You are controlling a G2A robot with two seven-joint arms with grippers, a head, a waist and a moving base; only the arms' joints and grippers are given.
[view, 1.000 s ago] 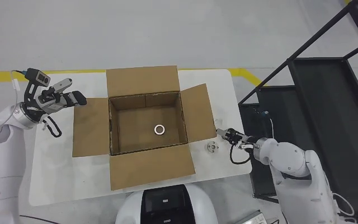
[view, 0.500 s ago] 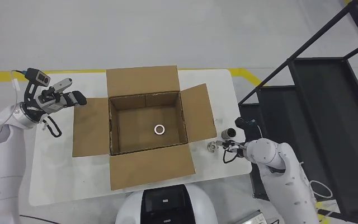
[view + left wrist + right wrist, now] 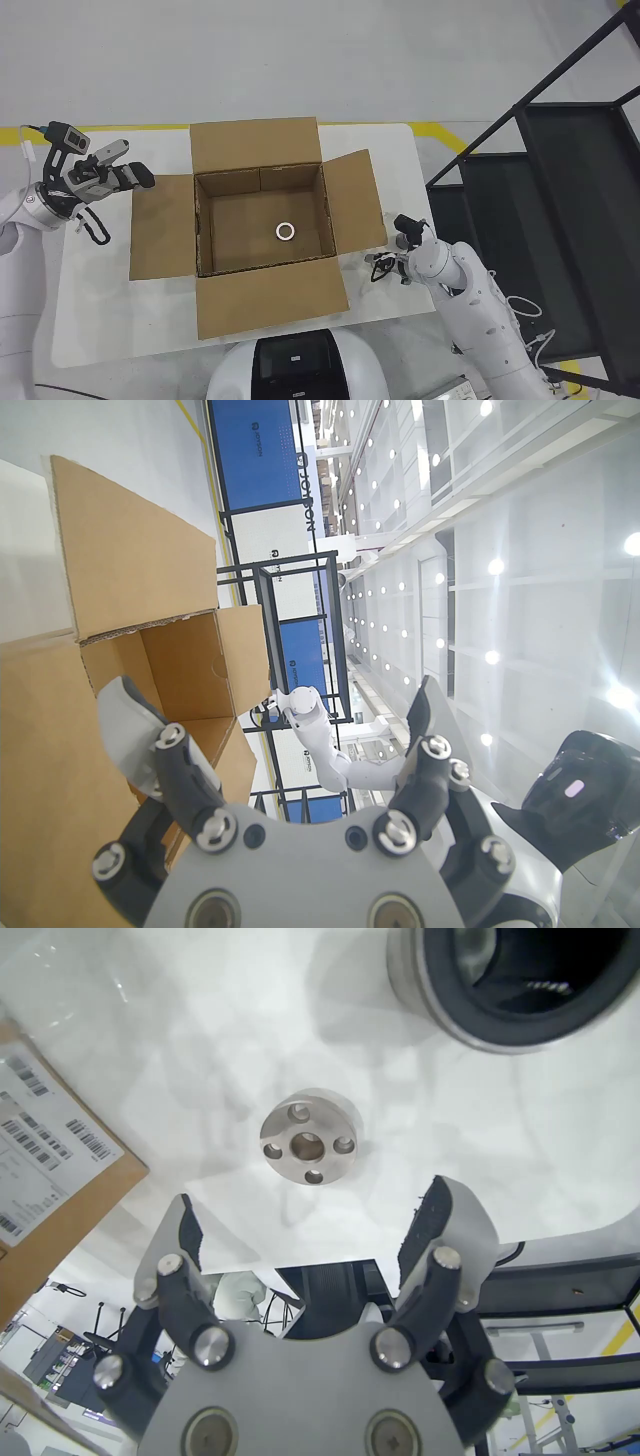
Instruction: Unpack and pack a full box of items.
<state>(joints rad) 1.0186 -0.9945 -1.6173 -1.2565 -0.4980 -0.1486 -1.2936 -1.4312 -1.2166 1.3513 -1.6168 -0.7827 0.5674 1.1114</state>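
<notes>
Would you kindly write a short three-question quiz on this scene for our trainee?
1. True or false: the right gripper is shut on the metal disc.
2. What lies inside the cardboard box? A a ring; B a bottle; C a sponge.
3. Fill in: around its centre hole, the metal disc has ___ small holes.
Key: 1 false, it is open and the disc lies free on the table; 2 A; 3 four.

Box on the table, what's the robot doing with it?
The right gripper hangs open, close to a metal disc that lies on the table beside the open box. A ring lies inside the box. The left gripper is open too, held at the box's other side.
</notes>
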